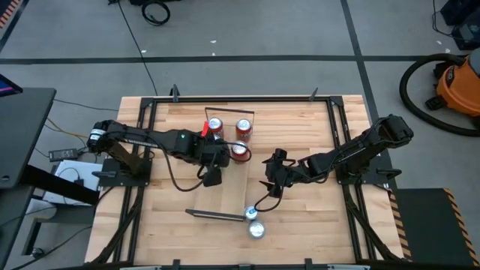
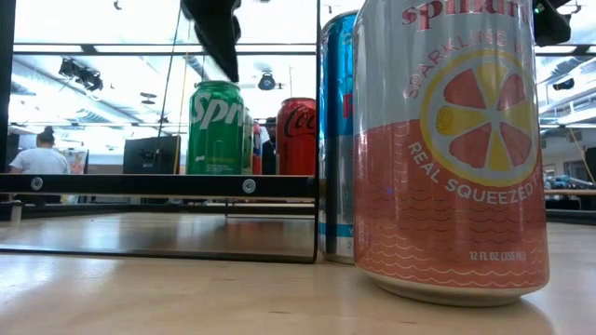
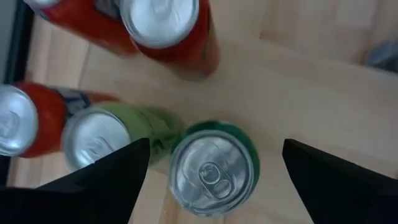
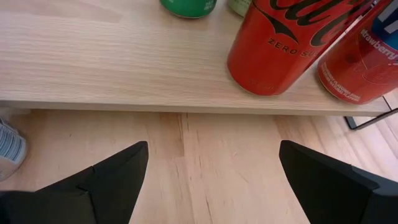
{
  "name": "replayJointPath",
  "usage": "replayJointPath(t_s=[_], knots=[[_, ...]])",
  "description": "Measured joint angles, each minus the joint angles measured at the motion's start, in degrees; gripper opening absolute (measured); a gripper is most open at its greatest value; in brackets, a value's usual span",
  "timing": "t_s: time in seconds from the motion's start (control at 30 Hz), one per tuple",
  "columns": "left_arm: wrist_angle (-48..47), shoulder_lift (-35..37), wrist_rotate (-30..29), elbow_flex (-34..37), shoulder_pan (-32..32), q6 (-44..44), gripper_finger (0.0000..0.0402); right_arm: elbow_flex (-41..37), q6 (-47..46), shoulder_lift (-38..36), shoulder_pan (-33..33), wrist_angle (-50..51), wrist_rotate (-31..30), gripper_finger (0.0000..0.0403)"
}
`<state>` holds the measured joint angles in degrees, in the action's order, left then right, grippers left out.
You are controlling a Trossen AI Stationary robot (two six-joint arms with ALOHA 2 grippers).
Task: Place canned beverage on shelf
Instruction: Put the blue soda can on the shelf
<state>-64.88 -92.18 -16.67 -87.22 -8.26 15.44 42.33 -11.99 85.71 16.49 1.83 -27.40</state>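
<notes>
We are hovering the left gripper [image 3: 211, 180], fingers spread, over the green can [image 3: 214, 171] on the shelf [image 4: 124, 56]. The right gripper [image 4: 208, 180] is waiting, also spread and empty. Next we likely need another can from the table [image 1: 315, 217].

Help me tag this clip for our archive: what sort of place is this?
Probably a robotics lab or workshop: a light wooden worktable on grey concrete floor, an orange shop vacuum beside it, and ceiling lights and a person in the room behind.

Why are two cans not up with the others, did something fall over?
Nothing fell or spilled. The Spindrift can and blue can stand upright on the table by the shelf's end, not yet shelved. The left gripper hangs open above a green can.
</notes>
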Motion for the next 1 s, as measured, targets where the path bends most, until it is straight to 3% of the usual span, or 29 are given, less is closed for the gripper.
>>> replayJointPath(t_s=[0.23,0.5,0.83,1.0], knots=[[4.5,0.0,3.3,-5.5,-2.3,-3.0,0.0378,0.0,-0.4,0.0,0.0,0.5,-0.4,0.0374],[18.4,-0.1,6.1,-1.0,-8.5,-8.6,0.0378,0.0,-0.4,0.0,5.2,0.4,1.8,0.0374],[24.9,-0.1,6.0,0.7,-12.9,-3.0,0.0378,3.4,-0.4,0.0,13.3,2.3,1.3,0.0374],[26.3,-0.7,6.0,0.7,-14.6,0.2,0.0378,3.4,-0.9,-0.1,17.0,2.3,-1.9,0.0374]])
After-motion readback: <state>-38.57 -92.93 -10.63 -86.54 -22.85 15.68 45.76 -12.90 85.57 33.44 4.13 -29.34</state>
